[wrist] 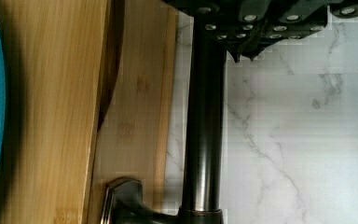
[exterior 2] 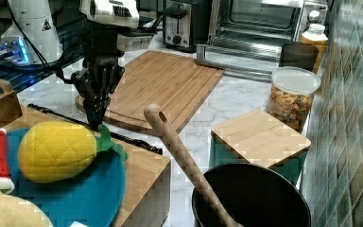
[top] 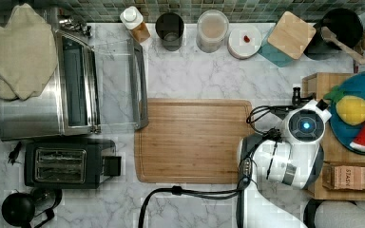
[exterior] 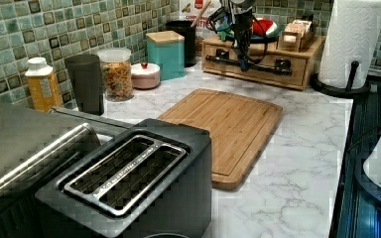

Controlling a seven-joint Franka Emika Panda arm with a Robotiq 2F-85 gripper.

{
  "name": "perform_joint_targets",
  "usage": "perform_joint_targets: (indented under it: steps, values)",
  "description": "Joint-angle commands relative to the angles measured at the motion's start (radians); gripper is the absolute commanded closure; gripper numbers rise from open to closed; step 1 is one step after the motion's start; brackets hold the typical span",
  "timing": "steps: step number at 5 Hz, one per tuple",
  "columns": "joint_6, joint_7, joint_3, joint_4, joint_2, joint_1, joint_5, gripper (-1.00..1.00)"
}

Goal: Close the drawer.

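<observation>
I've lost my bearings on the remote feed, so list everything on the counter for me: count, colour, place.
Drawer: one, light wood, dark bar handle, under the fruit plate.
Cutting board: one, brown wood, counter centre.
Toaster: one, black, top view's lower left.
Toaster oven: one, silver, door open, above the toaster.
Cloth: one, beige, on the oven.
Cereal jar: one, clear, by the backsplash.
Teal canister: one, wooden lid.
Paper towel roll: one, white.
Plate: one, blue, holding toy fruit.
Gripper: one, black, at the handle.

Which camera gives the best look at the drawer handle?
The wrist view: the dark handle bar runs close-up beside the drawer front. The left view shows it whole but far; the right view shows part of it.
</observation>
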Motion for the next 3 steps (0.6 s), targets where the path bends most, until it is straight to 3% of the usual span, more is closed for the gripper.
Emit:
perform_joint_targets:
  steps: [1,3]
  values:
    - [-0.005,0.033,-0.145,0.135,-0.038,-0.108,-0.045,1.00]
    - [-0.005,0.033,-0.145,0.135,-0.038,-0.109,-0.045,1.00]
